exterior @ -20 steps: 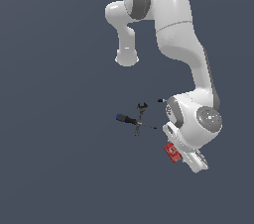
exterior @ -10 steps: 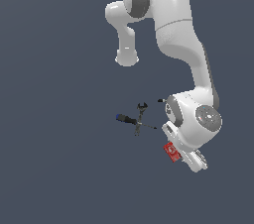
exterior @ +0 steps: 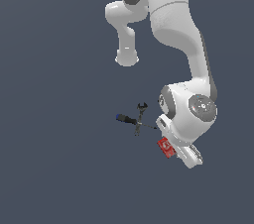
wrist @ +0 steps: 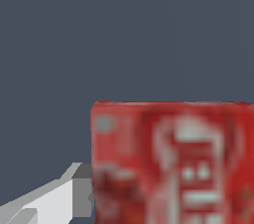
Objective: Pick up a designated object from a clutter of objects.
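Note:
The red box with white lettering (exterior: 166, 147) lies low in the exterior view, right against the white hand. My gripper (exterior: 172, 150) is down on it, and the hand covers the box's far side. In the wrist view the red box (wrist: 173, 163) fills much of the picture. One grey finger (wrist: 79, 191) presses flat against its edge. The other finger is hidden. The gripper looks shut on the box.
The blue-handled screwdriver (exterior: 124, 118) lies to the exterior view's left of the hand. It crosses a dark thin wrench-like tool (exterior: 141, 112). The marker cannot be made out. The arm's white links (exterior: 191, 44) rise above the hand.
The red box and the hand have shifted slightly up and towards the exterior view's left together. The screwdriver and wrench have not moved.

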You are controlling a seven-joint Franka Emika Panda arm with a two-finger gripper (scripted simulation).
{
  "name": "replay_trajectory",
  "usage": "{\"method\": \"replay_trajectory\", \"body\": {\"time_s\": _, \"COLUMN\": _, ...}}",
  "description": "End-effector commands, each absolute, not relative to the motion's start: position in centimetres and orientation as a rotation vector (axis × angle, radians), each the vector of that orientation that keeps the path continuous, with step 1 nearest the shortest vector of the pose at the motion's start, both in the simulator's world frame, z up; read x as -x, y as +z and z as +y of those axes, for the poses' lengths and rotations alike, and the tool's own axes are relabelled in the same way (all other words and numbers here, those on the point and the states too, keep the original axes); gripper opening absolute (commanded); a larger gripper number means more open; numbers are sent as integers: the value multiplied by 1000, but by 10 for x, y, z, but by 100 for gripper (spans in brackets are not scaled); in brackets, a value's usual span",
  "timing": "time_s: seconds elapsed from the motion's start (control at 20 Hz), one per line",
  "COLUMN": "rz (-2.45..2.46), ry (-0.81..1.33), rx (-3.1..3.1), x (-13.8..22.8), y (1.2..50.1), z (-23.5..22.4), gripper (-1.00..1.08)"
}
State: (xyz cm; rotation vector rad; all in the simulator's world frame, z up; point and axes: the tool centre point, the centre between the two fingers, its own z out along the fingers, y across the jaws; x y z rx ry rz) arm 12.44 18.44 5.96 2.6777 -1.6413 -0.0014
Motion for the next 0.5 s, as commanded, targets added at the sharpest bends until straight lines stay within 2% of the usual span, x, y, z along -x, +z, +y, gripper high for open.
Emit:
{"method": "replay_trajectory", "body": {"time_s": 0.0, "rz": -1643, "ry": 0, "rx": -2678, "x": -122, "y": 78, "z": 170, "gripper": -100}}
{"method": "replay_trajectory", "body": {"time_s": 0.45, "rz": -1644, "ry": -1, "rx": -2678, "x": -111, "y": 162, "z": 101, "gripper": -100}}
